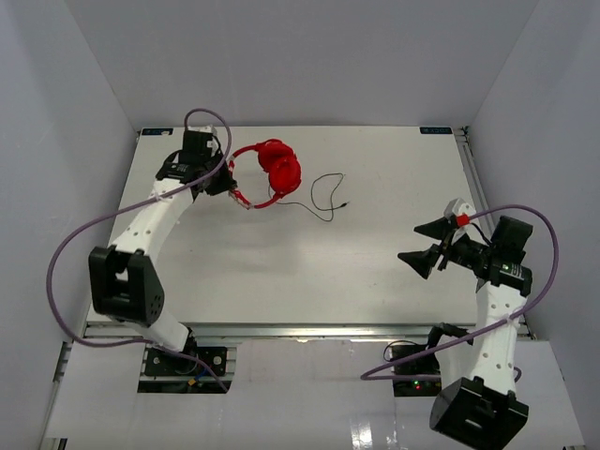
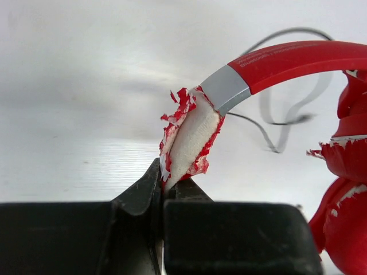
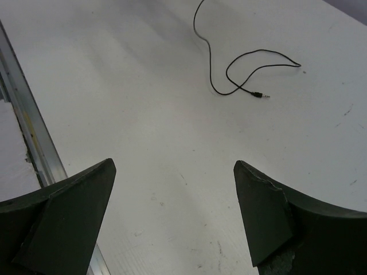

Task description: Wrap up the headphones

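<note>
The red headphones (image 1: pixel 279 169) hang over the back left of the white table, ear cups folded together. My left gripper (image 1: pixel 230 190) is shut on them: in the left wrist view its jaws (image 2: pixel 163 183) pinch the torn white-and-red padding (image 2: pixel 192 140) at the headband's middle. The red headband (image 2: pixel 287 63) arcs off to the right toward the ear cups (image 2: pixel 344 189). The thin black cable (image 1: pixel 323 197) trails right from the headphones in a loose loop and ends in a plug (image 3: pixel 261 95). My right gripper (image 1: pixel 427 246) stands open and empty at the right, its fingers spread wide (image 3: pixel 172 189) over bare table, well short of the cable (image 3: pixel 241 74).
Thick purple robot cables (image 1: pixel 70 244) loop beside each arm. An aluminium rail (image 3: pixel 34 143) runs along the table edge beside the right gripper. Grey enclosure walls (image 1: pixel 66 141) stand on the left, back and right.
</note>
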Available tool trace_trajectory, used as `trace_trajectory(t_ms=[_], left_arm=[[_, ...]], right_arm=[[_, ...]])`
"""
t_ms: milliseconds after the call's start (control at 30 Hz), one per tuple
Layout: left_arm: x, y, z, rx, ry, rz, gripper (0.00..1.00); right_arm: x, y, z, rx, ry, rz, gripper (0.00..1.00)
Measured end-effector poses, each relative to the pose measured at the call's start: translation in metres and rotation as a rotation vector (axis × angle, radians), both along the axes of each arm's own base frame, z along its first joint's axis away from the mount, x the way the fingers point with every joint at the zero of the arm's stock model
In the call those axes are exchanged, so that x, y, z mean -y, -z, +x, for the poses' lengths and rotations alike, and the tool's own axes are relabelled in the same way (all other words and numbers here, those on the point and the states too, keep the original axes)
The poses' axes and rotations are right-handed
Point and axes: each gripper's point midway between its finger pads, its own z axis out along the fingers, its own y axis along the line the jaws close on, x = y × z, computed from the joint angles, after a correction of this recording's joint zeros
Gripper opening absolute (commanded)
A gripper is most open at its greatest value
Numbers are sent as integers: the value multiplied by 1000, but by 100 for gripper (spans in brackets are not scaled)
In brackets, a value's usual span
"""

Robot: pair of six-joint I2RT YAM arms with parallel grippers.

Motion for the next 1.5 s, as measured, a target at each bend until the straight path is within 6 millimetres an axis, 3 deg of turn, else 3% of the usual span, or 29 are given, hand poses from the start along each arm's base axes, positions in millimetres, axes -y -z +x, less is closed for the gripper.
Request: trace_trajectory(t_ms=[133, 200, 267, 400, 500, 633, 767, 967, 1067, 1200, 1500], left_arm=[[24, -99, -34, 232, 84, -130, 0], [35, -131, -56, 299, 130, -191, 0], [43, -150, -72, 331, 169, -241, 0], [55, -157, -92, 307, 207, -308, 0], [63, -152, -101, 257, 226, -338, 0], [77, -149, -115, 202, 262, -371, 0], [88, -157, -125, 191, 298, -403, 0], [91, -166, -134, 188, 306, -439, 0], [90, -172, -139, 195, 307, -454, 0], [90, -189, -145, 225, 316, -474, 0], [84, -222, -167, 306, 338, -511, 0]], right_arm=[[-36, -22, 4, 48, -139, -88, 90], [-59, -34, 1, 84, -211, -112, 90], [-78, -46, 1, 94, -266, -114, 90], [-93, -62, 21, 92, -281, -93, 90], [-102, -61, 32, 64, -289, -72, 90], [-131, -59, 35, 48, -378, -38, 90], [-164, -38, 41, 21, -454, -57, 91], [-185, -1, 65, 16, -473, -97, 98], [-198, 8, 73, 78, -493, -120, 100], [-214, 16, 82, 152, -502, -144, 95], [-221, 32, 99, 216, -526, -183, 82]])
